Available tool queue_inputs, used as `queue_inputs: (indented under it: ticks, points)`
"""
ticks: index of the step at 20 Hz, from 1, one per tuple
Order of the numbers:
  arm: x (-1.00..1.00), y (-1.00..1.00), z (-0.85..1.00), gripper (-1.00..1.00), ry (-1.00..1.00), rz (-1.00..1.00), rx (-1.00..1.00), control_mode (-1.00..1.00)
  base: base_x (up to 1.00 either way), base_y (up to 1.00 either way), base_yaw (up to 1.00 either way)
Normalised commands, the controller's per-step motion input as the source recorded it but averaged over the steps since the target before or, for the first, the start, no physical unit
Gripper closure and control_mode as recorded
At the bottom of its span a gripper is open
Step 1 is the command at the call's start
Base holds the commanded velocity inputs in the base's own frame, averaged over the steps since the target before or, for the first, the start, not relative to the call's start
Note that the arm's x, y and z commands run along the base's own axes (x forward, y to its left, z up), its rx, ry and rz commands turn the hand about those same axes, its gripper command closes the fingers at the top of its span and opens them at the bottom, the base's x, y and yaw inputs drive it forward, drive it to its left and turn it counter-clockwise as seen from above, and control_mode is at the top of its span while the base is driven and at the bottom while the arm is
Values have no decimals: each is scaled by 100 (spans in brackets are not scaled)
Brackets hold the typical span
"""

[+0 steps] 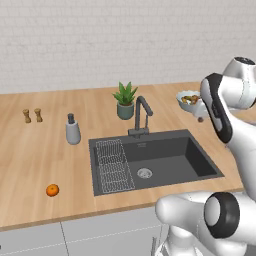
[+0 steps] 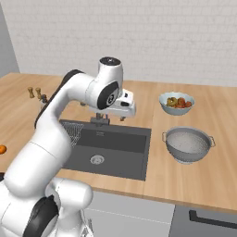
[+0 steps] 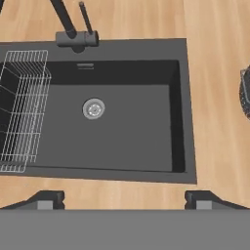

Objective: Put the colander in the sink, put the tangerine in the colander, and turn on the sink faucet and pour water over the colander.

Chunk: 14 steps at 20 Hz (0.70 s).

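Our claw (image 3: 124, 199) hung spread and empty over the dark grey rectangular sink (image 3: 127, 124), while the round silvery perforated metal colander (image 2: 188, 144) sat on the wooden surface (image 2: 213, 180) to the sink's right, well apart from us. We judged the thin rim easy to fumble, tipping the colander. The pale blue-rimmed fruit bowl (image 2: 176, 102) stood just behind it, and the dark arched faucet (image 1: 141, 116) risked a knock. The small orange tangerine (image 1: 52, 190) lay far left
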Motion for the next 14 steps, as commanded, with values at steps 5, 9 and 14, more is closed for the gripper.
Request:
queue_inputs:
  ticks: [5, 9, 14]
  points:
    - [-2, -100, -16, -100, 1, 0, 0, -100, 0, 0, 0]
    - [0, -99, -41, -100, 0, 0, 0, -100, 0, 0, 0]
    - [0, -69, -64, -100, -2, 0, -13, -100, 0, 0, 0]
